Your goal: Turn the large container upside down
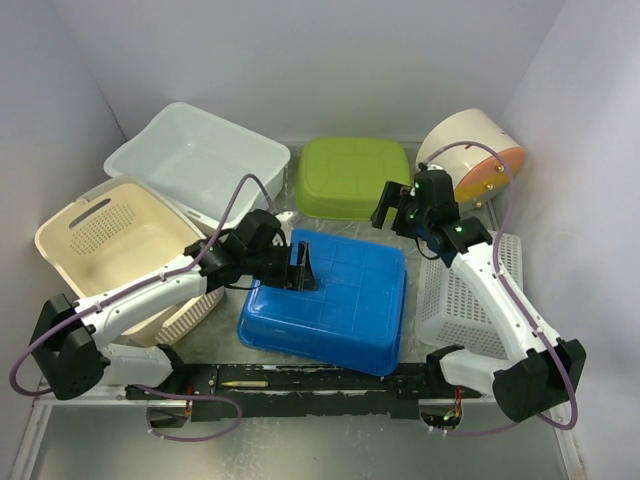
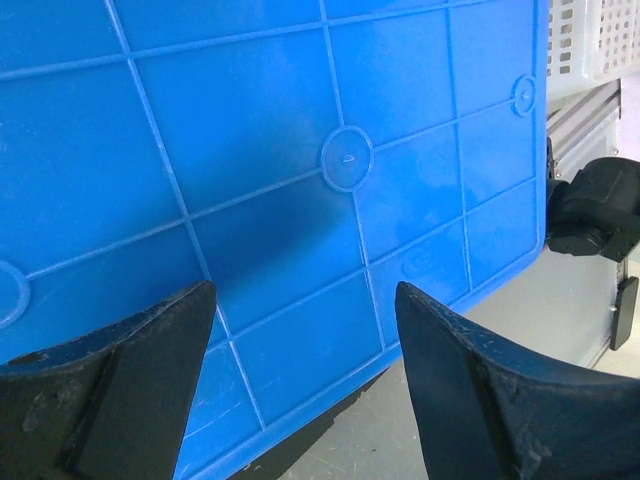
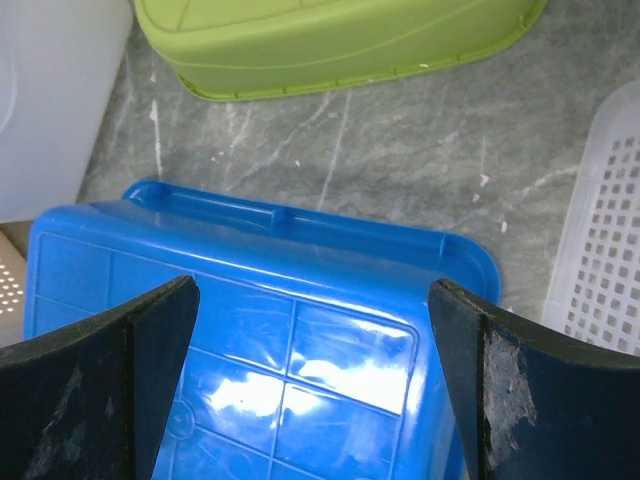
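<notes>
The large container (image 1: 345,300) is a blue rectangular tub lying upside down mid-table, its ribbed bottom facing up. My left gripper (image 1: 303,268) hovers over its left part with the jaws open and nothing between them. In the left wrist view the blue bottom (image 2: 300,150) fills the frame beyond the left gripper (image 2: 302,290). My right gripper (image 1: 395,212) stands open above the tub's far right corner. The right wrist view looks down on that corner (image 3: 300,360) between the wide-apart jaws of the right gripper (image 3: 312,285).
A green tub (image 1: 350,175) lies upside down behind the blue one. A white tub (image 1: 195,160) and a cream perforated basket (image 1: 120,240) stand at the left. A white mesh basket (image 1: 470,300) and a round white-and-orange container (image 1: 470,155) are at the right.
</notes>
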Available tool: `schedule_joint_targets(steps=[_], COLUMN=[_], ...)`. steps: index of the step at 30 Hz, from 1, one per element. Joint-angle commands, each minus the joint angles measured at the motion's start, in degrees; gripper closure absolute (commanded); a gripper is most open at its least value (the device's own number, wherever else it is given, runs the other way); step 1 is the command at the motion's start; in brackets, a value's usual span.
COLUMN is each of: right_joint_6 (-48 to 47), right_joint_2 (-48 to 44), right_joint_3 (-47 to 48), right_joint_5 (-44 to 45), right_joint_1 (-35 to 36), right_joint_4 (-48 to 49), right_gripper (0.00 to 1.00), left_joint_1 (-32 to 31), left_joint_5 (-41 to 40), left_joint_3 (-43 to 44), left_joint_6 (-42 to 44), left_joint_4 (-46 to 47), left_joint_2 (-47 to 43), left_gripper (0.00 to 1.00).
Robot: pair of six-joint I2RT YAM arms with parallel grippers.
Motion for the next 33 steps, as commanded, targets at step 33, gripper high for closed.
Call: schedule_joint_targets(steps=[33], right_joint_6=[10.52], right_joint_2=[-3.73], right_joint_3=[-19.70], right_joint_5=[-22.89], right_joint_1=[-5.45], right_joint_4=[7.06], right_gripper=[0.00], left_joint_1=[12.77], left_joint_5=[2.55], left_joint_3=[-2.47], left_joint_6=[6.92], left_joint_4=[-9.08], left_joint_2=[-1.88], left_gripper=[0.13])
